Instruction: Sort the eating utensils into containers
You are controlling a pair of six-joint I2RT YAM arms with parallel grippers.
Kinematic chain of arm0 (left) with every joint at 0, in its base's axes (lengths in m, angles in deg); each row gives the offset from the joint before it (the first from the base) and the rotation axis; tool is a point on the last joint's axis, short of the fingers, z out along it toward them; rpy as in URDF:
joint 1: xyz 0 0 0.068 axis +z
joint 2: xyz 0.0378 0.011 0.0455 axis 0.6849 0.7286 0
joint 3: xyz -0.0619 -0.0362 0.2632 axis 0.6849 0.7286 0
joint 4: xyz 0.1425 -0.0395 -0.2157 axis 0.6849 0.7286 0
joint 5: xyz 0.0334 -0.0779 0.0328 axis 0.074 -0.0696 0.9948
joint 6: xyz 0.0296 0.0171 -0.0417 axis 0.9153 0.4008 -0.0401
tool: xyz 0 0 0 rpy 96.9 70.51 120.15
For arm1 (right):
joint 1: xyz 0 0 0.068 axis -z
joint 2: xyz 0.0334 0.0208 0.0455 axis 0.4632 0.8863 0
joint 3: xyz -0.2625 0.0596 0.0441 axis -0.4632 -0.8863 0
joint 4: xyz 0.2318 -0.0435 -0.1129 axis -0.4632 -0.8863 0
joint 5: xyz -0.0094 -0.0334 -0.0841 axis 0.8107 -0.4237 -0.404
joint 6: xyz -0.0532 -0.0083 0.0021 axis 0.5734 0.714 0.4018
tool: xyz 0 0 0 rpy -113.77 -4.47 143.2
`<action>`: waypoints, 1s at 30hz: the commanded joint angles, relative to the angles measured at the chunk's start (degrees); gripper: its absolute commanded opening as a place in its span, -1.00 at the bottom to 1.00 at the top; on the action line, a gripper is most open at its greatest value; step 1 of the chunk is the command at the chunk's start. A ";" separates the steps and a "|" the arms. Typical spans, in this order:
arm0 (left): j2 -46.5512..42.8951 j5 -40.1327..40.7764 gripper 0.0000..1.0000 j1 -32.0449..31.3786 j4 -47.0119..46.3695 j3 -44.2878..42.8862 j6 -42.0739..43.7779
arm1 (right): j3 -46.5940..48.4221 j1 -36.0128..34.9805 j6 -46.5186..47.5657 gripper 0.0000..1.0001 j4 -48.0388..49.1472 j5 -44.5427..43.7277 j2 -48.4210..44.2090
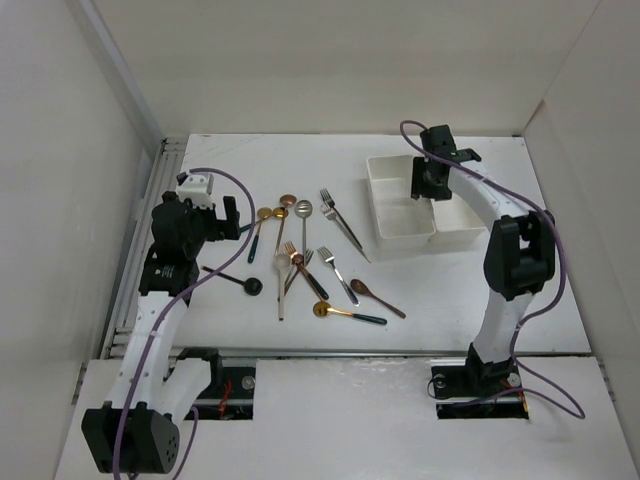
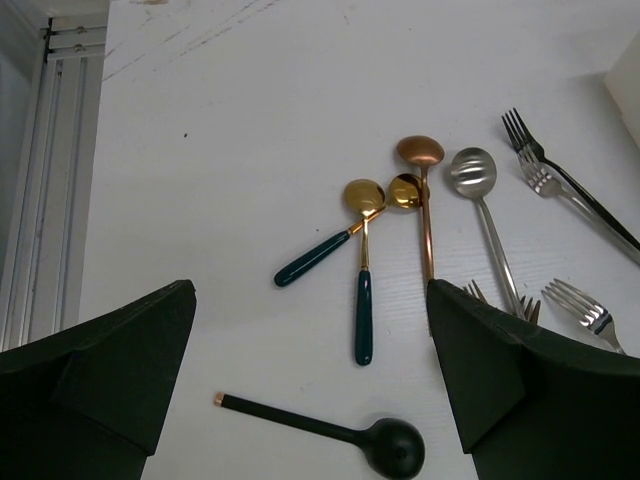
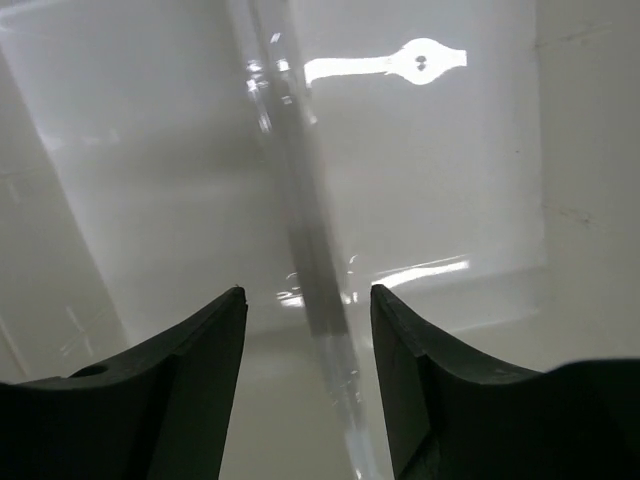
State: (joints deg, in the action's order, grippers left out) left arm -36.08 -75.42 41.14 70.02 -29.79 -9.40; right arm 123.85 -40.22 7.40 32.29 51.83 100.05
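The utensils lie loose on the table's middle: a black spoon (image 1: pixel 232 279), three gold spoons with teal handles (image 1: pixel 262 226), a copper spoon (image 1: pixel 285 206), a silver slotted spoon (image 1: pixel 303 214), several forks (image 1: pixel 340 218) and a brown spoon (image 1: pixel 376 296). My left gripper (image 1: pixel 235 222) is open and empty above their left side. In its wrist view the left gripper (image 2: pixel 308 290) frames the black spoon (image 2: pixel 330 432) and gold spoons (image 2: pixel 358 215). My right gripper (image 1: pixel 432 180) is open and empty over the two joined white bins (image 1: pixel 374 198), straddling their dividing wall (image 3: pixel 300 200) between its fingertips (image 3: pixel 225 330).
White walls enclose the table on three sides. A metal rail (image 1: pixel 140 250) runs along the table's left edge. A gold spoon with a teal handle (image 1: pixel 346 313) lies nearest the front edge. Purple cables loop off both arms.
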 commanded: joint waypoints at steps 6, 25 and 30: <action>-1.53 -0.85 1.00 1.30 -0.08 0.95 -1.52 | 1.71 1.99 -0.71 0.09 2.96 -4.23 1.60; -1.53 -0.85 1.00 1.82 -1.22 2.18 -1.52 | -0.75 4.89 11.59 -1.00 9.37 -0.19 3.18; -1.01 -0.85 1.00 1.82 -1.84 2.18 -1.52 | -1.89 4.89 14.68 -1.00 9.90 1.12 2.66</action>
State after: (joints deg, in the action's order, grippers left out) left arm -36.34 -75.59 42.65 70.81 -27.74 -10.27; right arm 123.61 -35.80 16.97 40.15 51.52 103.46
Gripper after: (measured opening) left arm 0.997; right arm 0.249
